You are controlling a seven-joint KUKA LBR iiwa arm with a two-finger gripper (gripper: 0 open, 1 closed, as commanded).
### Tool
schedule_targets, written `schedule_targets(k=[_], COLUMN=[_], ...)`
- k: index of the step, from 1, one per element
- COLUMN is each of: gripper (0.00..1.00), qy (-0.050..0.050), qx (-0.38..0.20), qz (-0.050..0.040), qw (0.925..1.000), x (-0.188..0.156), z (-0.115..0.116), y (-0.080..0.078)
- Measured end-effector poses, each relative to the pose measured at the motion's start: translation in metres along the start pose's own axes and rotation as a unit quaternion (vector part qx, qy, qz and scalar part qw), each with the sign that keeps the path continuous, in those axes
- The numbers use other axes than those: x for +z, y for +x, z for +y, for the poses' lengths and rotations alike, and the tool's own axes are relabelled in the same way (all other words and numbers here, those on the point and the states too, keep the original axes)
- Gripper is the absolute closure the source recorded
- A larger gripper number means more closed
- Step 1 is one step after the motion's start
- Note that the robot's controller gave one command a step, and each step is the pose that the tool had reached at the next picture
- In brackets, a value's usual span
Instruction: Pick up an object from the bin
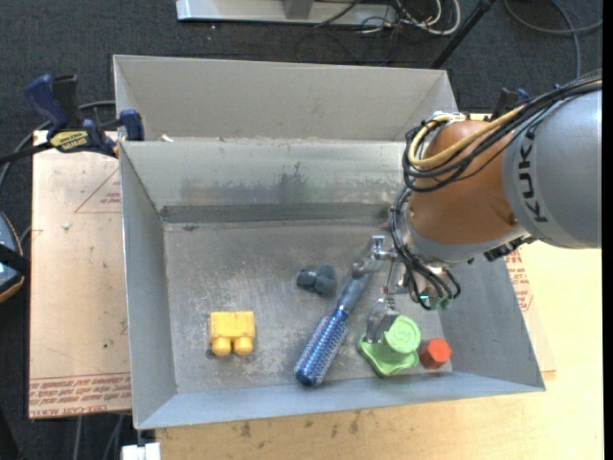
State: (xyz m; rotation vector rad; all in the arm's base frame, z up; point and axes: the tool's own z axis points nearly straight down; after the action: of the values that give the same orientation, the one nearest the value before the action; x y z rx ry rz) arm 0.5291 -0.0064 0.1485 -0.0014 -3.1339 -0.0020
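The jaws hang below the arm's orange cover, low in the bin and toward its near right corner; their metal parts are crowded by dark cables, and whether they are released or clenched cannot be told; nothing can be made out between them.

Directly under the jaws, a little toward the near wall, lies a light green thing; it is a round disc sitting on a wider, lumpy base of the same green, and it rests on the bin floor; the jaws stand over its far edge, though whether they touch it cannot be told.

Just right of the green thing, touching it or nearly so, sits a small orange-red thing, rounded and low.

Just left of the jaws lies a blue brush; it runs aslant, its slim handle end up beside the jaws and its thick bristled end down toward the near wall; its lower part lies close beside the green thing.

Farther left of the jaws and slightly toward the far wall lies a small grey-blue thing, rounded and knobbly, apart from the brush handle.

Well to the left of the jaws, alone on the bare floor, lies a yellow block with two round studs along its near side.

The grey arm comes in from the right, above the bin's right wall.
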Motion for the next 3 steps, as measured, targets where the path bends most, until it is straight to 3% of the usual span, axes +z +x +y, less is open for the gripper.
schedule_targets(k=[1,2,3], gripper=[0.0,0.0,1.0], qy=[0.0,-0.002,-0.003], qx=[0.041,0.177,0.176], qz=[-0.0059,-0.0036,-0.0085], qw=[0.9991,0.9843,0.9843], x=[0.054,0.073,0.07], z=[0.048,0.039,0.04], y=[-0.036,-0.067,-0.07])
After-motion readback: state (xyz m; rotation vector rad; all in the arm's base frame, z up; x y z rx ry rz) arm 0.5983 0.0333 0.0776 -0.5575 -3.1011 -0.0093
